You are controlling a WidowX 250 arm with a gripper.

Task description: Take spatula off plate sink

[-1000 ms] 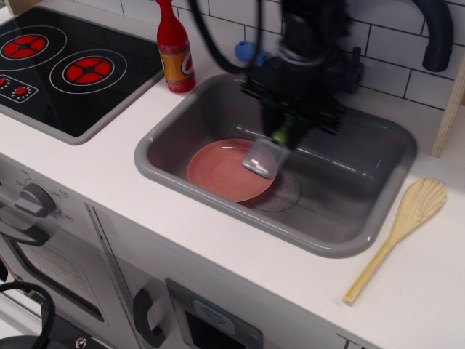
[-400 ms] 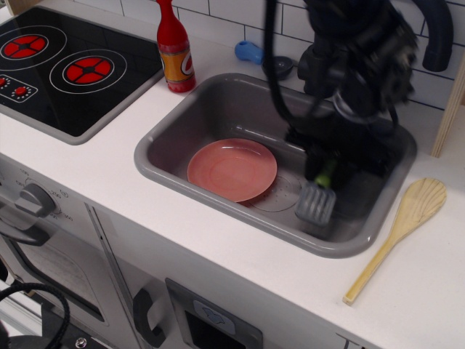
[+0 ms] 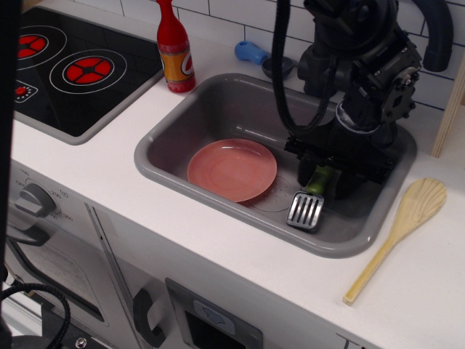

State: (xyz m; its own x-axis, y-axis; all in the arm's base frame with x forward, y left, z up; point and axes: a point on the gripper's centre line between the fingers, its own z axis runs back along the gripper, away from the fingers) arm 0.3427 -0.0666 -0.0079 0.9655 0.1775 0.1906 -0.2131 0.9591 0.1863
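The spatula [image 3: 306, 209] has its slotted silver head low over the floor of the grey sink [image 3: 218, 109], to the right of the plate. Its lime-green handle [image 3: 317, 179] runs up into my gripper [image 3: 320, 174], which stands over the right half of the sink and is shut on the handle. The black gripper body hides the fingertips. The salmon-pink plate [image 3: 232, 169] lies flat in the left half of the sink with nothing on it.
A red bottle [image 3: 174, 49] stands on the counter behind the sink's left corner. A black stovetop [image 3: 65, 65] is at the left. A pale wooden spoon [image 3: 399, 233] lies on the counter right of the sink. A blue object [image 3: 249, 51] and a dark faucet [image 3: 439, 33] are at the back.
The gripper carried the spatula off the plate to the right side of the sink, then lowered it, so its head now sits flatter near the sink floor. The plate is bare.
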